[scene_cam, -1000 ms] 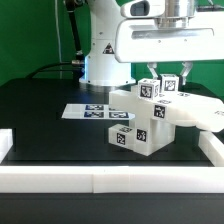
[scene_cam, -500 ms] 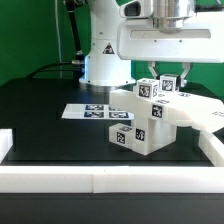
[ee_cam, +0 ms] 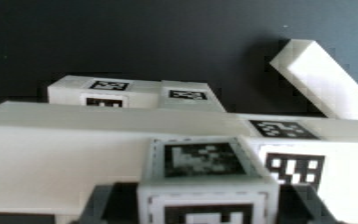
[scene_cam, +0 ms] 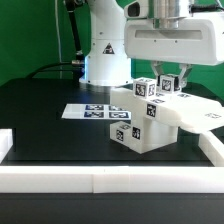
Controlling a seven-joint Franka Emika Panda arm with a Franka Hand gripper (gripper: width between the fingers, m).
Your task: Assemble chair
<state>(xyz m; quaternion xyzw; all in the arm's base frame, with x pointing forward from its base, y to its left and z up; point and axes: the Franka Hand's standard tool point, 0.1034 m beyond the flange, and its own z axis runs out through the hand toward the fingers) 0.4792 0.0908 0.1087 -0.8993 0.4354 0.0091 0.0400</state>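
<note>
Exterior view: tool is closed on the top of the chair.

The chair is a chunky matte-white cluster of blocky parts bearing black-and-white square tags, standing on the black table directly beneath the gripper. A flat slab juts out toward the exterior view's right, and two small tagged blocks stand on top, the right one held between the fingers.

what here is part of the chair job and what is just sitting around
Part of the job:
- the chair, white blocky tagged parts stacked together
- the gripper, closed on one of the chair's top posts

Just there:
- the marker board, flat on the table
- the border rails along the table edge
</note>
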